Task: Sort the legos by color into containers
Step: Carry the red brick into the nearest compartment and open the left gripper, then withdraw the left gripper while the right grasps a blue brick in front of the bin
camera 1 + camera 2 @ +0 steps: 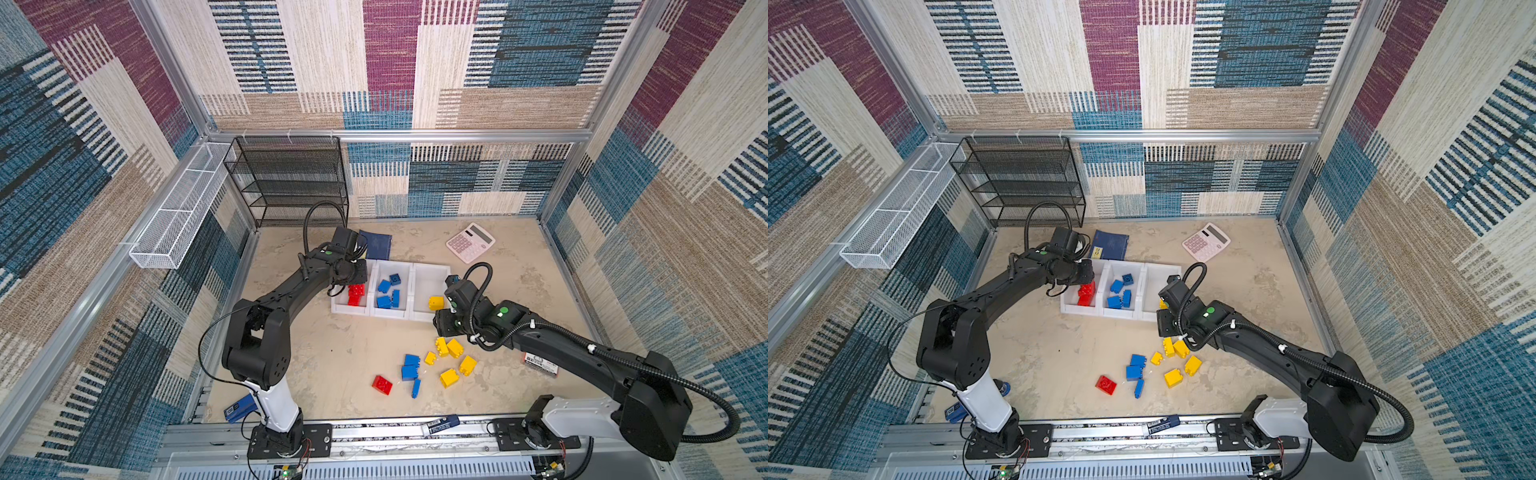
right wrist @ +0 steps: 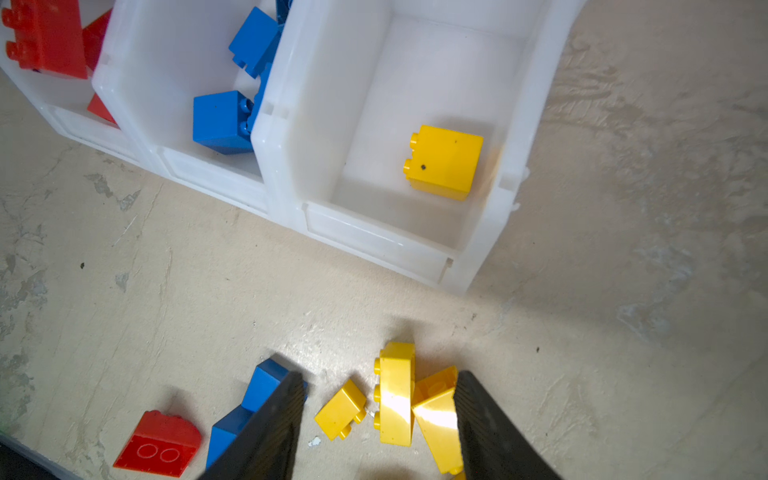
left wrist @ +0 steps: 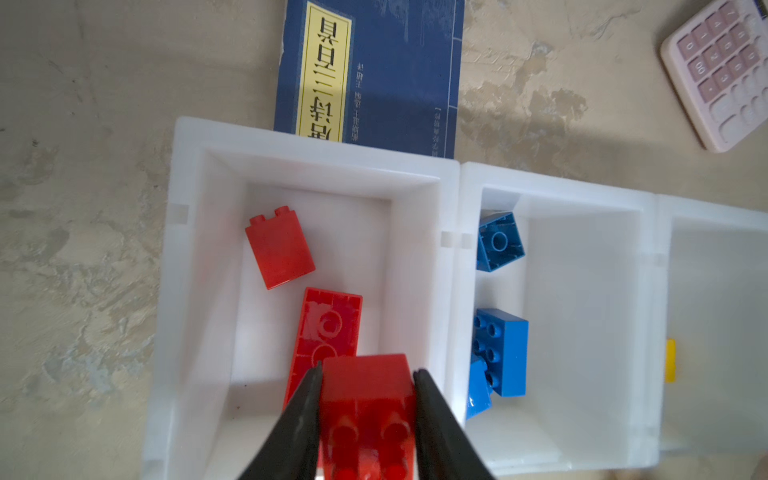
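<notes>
Three joined white containers stand mid-table. The left one holds red legos, the middle one blue legos, the right one a single yellow lego. My left gripper hangs over the left container with a red lego between its fingers, both pressed against its sides. My right gripper is open and low over loose yellow legos on the table, holding nothing. Blue legos and a red lego lie loose nearby.
A dark-blue booklet lies behind the containers and a pink calculator at the back right. A black mesh rack and a white wire basket stand at the back left. A small labelled box lies by the right arm.
</notes>
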Robot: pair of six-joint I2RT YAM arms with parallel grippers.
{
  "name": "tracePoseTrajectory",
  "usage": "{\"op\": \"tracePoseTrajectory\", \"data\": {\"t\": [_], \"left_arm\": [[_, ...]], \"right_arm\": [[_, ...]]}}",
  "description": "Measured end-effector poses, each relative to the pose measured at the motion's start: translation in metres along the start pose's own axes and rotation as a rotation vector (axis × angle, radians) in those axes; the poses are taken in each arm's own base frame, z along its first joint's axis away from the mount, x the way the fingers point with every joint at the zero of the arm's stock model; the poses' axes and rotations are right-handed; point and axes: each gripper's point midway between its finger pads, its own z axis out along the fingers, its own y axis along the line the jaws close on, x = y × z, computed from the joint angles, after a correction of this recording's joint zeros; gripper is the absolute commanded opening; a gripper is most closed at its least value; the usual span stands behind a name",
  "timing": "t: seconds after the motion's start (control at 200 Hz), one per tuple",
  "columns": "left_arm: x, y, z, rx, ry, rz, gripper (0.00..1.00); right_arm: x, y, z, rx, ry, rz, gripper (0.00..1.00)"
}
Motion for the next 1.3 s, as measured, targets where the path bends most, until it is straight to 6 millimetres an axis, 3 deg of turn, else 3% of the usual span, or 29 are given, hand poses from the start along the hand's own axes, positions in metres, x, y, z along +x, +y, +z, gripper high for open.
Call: {"op": "tracePoseTrajectory", "data": {"t": [0.17,0.376,0.671,0.972,1.302], "left_arm": [[0.0,-0.001,-0.003,0.006,-0.005,0.0,0.55],[0.004,0.0,-0.021,0.019,-0.037,0.0,0.55],[0.067,0.02,-0.048,0.031,-0.038,-0.04,0.56],[0.13,0.045,-0.069,0.043,-0.084,-0.164,0.56],[0.151,0.057,-0.082,0.049,-0.145,-0.233,0.56]], "right_arm": [[-0.001,-0.001,-0.001,0.005,-0.004,0.0,0.62],[-0.001,-0.001,-0.001,0.005,-0.003,0.004,0.61],[0.006,0.004,0.003,-0.007,0.028,-0.008,0.59],[0.055,0.054,0.027,-0.07,0.19,-0.131,0.6],[0.092,0.097,0.033,-0.111,0.292,-0.19,0.63]]}}
